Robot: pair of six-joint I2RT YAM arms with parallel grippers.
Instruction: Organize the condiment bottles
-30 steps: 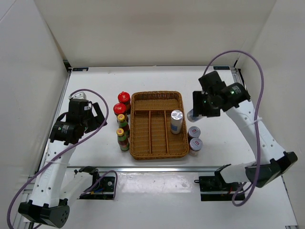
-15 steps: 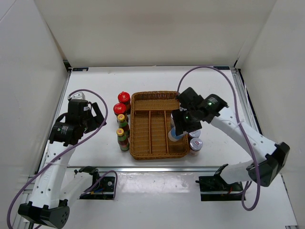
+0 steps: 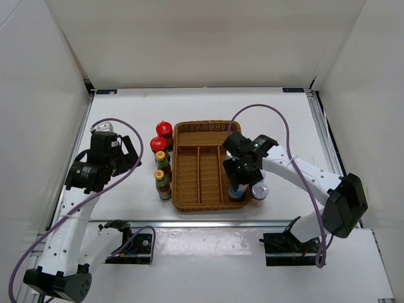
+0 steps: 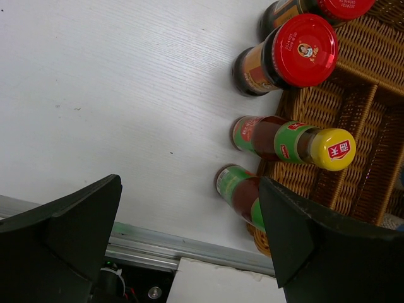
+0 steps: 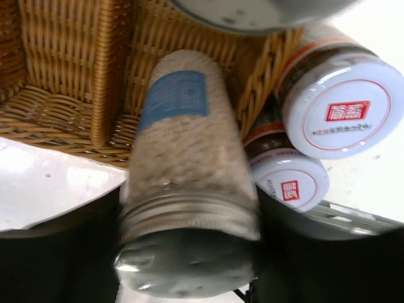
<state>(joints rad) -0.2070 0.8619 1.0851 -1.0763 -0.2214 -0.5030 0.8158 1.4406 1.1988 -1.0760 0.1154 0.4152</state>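
Note:
My right gripper (image 3: 238, 180) is opening around a silver-lidded jar with a blue label (image 5: 183, 183), letting it go in the front of the right compartment of the wicker tray (image 3: 189, 129). A second silver lid (image 5: 252, 11) shows just behind it in the tray. Two white-topped jars (image 5: 338, 113) (image 5: 291, 183) stand outside the tray's right wall; one shows in the top view (image 3: 259, 190). Two red-lidded jars (image 3: 164, 128) (image 3: 158, 144) and two yellow-capped bottles (image 3: 161, 156) (image 3: 160, 175) stand left of the tray. My left gripper (image 3: 125, 158) is open and empty, left of them.
The left wrist view shows a red-lidded jar (image 4: 303, 50), the yellow-capped bottles (image 4: 297, 142) (image 4: 240, 189) and the table's metal front rail (image 4: 158, 243). White walls enclose the table on three sides. The tray's left and middle compartments (image 3: 199, 173) hold nothing.
My right arm has swung left and forward from outside the tray's right side, carrying the silver-lidded jar into the right compartment's front. The left arm has not moved.

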